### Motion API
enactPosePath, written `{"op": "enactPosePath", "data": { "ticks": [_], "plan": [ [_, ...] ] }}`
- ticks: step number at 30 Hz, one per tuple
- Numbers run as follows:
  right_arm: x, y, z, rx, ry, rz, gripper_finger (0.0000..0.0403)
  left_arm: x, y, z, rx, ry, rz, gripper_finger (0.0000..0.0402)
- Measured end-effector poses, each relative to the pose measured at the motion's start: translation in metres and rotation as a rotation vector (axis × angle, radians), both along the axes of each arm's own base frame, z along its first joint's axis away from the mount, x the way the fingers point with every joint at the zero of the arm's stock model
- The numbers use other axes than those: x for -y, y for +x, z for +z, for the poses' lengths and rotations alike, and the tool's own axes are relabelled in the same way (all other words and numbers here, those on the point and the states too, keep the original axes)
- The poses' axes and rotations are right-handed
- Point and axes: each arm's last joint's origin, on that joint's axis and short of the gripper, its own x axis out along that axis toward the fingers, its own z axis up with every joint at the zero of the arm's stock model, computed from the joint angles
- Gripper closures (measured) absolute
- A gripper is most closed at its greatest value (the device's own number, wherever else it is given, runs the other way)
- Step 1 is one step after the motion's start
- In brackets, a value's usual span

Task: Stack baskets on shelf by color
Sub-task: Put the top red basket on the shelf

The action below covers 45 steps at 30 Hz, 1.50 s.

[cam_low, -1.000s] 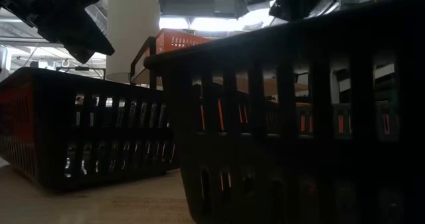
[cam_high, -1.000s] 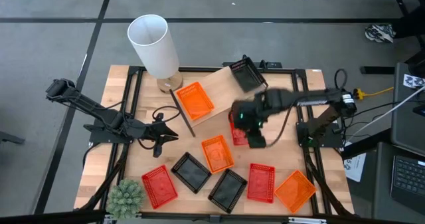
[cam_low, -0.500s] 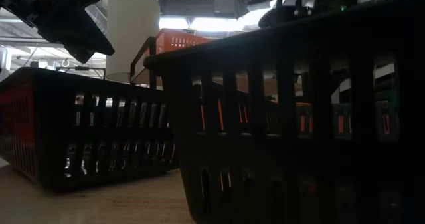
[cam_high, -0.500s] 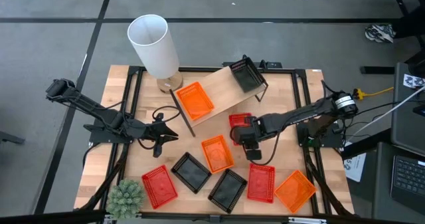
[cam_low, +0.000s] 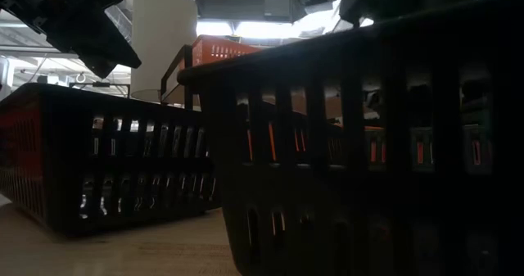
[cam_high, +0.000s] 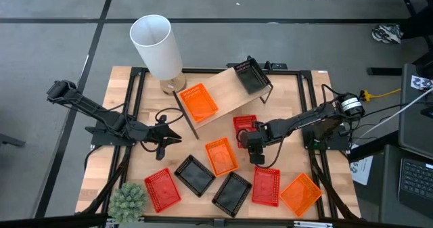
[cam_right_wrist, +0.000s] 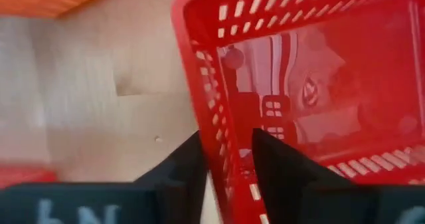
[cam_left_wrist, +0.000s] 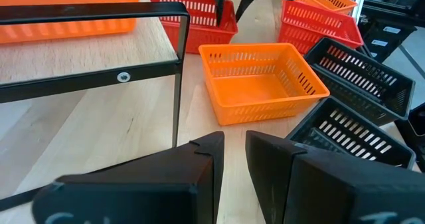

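Two baskets already sit on the shelf [cam_high: 226, 96]: an orange one [cam_high: 199, 102] toward the white cylinder [cam_high: 157, 47] and a black one [cam_high: 252, 76] at the far end. The right gripper [cam_high: 247, 139] is low over a red basket [cam_high: 245, 129] lying on the table just beside the shelf; its fingers [cam_right_wrist: 182, 164] straddle that basket's side wall, one inside and one outside, though whether they actually pinch it is hard to tell. The left gripper [cam_high: 165, 139] hovers over the table's left half, fingers slightly apart and holding nothing. Six more baskets lie along the near edge.
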Motion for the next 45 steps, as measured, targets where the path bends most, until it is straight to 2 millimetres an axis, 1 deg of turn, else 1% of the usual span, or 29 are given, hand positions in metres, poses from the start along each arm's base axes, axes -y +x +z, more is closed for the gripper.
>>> {"op": "enactPosePath", "data": {
  "ticks": [1,3,4,5,9,13,17,21,23,25,27,29,31,33,35,37,40,45],
  "plan": [
    [-0.001,0.001,0.001,0.009,-0.007,-0.008,0.0316,0.000,0.000,0.000,0.000,0.000,0.000,0.0345],
    [-0.007,0.003,0.005,0.027,-0.006,-0.009,0.0370,0.000,0.000,0.000,0.000,0.000,0.000,0.0345],
    [-0.011,0.005,0.010,0.034,0.001,0.004,0.0385,0.000,0.000,0.000,0.000,0.000,0.000,0.0345],
    [-0.016,0.006,0.015,0.037,0.010,0.020,0.0390,0.000,0.000,0.000,0.000,0.000,0.000,0.0345],
    [-0.034,0.009,0.047,0.001,0.047,0.084,0.0397,0.000,0.000,0.000,0.000,0.000,0.000,0.0345],
    [-0.048,0.011,0.090,0.009,-0.021,0.146,0.0399,0.000,0.000,0.000,0.000,0.000,0.000,0.0345],
    [-0.054,0.014,0.132,0.101,-0.217,0.227,0.0400,0.000,0.000,0.000,0.000,0.000,0.000,0.0345],
    [-0.050,0.019,0.166,0.195,-0.447,0.316,0.0401,0.000,0.000,0.000,0.000,0.000,0.000,0.0345],
    [-0.042,0.024,0.181,0.222,-0.543,0.359,0.0401,0.000,0.000,0.000,0.000,0.000,0.000,0.0345],
    [-0.031,0.028,0.192,0.229,-0.611,0.383,0.0401,0.000,0.000,0.000,0.000,0.000,0.000,0.0345],
    [-0.015,0.034,0.199,0.225,-0.645,0.386,0.0401,0.000,0.000,0.000,0.000,0.000,0.000,0.0345],
    [0.006,0.038,0.204,0.203,-0.664,0.383,0.0401,0.000,0.000,0.000,0.000,0.000,0.000,0.0345],
    [0.028,0.042,0.204,0.167,-0.666,0.399,0.0401,0.000,0.000,0.000,0.000,0.000,-0.001,0.0345],
    [0.048,0.044,0.203,0.140,-0.631,0.437,0.0402,0.000,0.000,0.000,0.000,0.001,-0.001,0.0345],
    [0.067,0.045,0.202,0.146,-0.545,0.478,0.0402,0.000,0.000,0.000,0.000,0.001,-0.001,0.0345],
    [0.081,0.046,0.200,0.165,-0.454,0.485,0.0402,0.000,0.000,0.000,0.000,0.001,0.000,0.0345],
    [0.097,0.045,0.196,0.159,-0.405,0.451,0.0402,0.000,0.000,0.000,0.000,0.001,0.000,0.0345],
    [0.108,0.046,0.183,0.166,-0.337,0.464,0.0403,0.000,0.000,0.000,-0.001,0.007,-0.003,0.0345]
  ]
}}
